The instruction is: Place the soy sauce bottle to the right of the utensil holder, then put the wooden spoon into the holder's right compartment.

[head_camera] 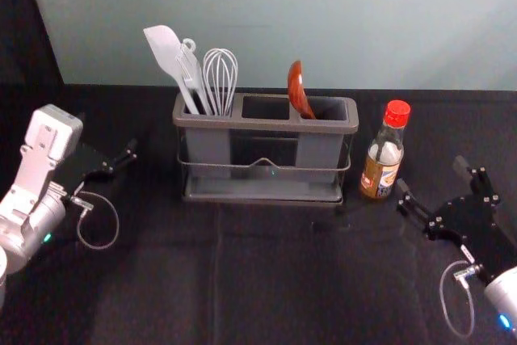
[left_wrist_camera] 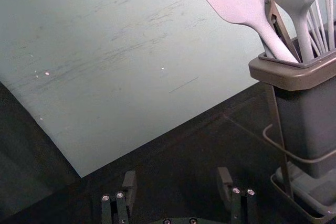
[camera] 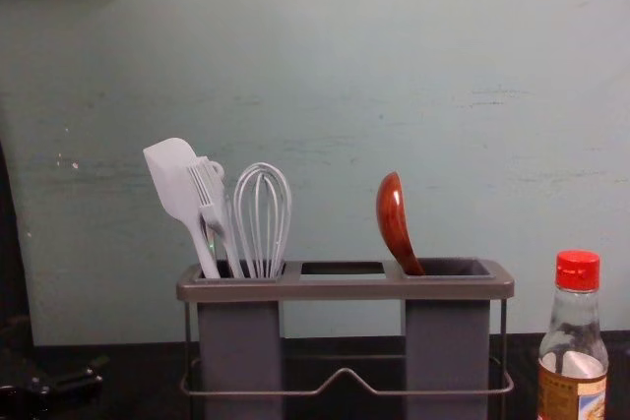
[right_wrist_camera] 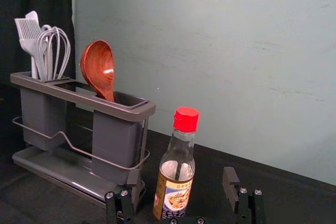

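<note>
The utensil holder (head_camera: pixel 266 196) stands at the back middle. To its right, the soy sauce bottle (head_camera: pixel 381 169) is upright with a red cap, a gap between them. The wooden spoon (head_camera: pixel 298 90) leans bowl-up in the holder's right compartment, as the chest view shows with the spoon (camera: pixel 395 225) too. My right gripper (head_camera: pixel 432 177) is held up at the right, near the bottle; in its wrist view the gripper (right_wrist_camera: pixel 181 182) is open, with the bottle (right_wrist_camera: pixel 177 174) beyond its fingers. My left gripper (head_camera: pixel 111 136) is left of the holder, open and empty in its wrist view (left_wrist_camera: pixel 177 182).
A white spatula (head_camera: pixel 166 50), a brush and a whisk (head_camera: pixel 220 78) stand in the holder's left compartment. Behind everything rises a pale green wall (head_camera: pixel 323 22). Dark cloth (head_camera: pixel 258 280) covers the table, stretching in front of the holder between the two arms.
</note>
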Robot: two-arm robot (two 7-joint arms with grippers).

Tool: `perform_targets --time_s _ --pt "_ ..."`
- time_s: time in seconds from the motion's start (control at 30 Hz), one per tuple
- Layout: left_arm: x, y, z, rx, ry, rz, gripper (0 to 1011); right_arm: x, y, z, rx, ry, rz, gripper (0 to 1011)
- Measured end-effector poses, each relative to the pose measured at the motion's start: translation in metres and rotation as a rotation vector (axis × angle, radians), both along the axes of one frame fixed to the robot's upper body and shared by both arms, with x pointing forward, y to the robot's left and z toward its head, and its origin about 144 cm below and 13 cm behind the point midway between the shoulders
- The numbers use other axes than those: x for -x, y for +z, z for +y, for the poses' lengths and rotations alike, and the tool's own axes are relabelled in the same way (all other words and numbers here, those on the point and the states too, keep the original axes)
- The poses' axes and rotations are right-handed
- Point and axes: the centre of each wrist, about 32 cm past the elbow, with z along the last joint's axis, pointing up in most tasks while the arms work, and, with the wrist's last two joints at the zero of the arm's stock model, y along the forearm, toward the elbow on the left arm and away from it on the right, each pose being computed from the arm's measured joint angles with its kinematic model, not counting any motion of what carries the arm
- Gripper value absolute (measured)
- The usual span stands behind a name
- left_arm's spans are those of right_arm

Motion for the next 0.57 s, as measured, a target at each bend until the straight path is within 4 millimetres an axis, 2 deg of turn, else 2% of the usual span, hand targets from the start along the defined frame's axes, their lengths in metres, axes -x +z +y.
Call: perform_targets --time_s 0.57 --pt "0.0 0.0 0.0 0.0 0.0 0.0 1005 0.0 -0.0001 0.0 -0.001 -0.001 0.0 1004"
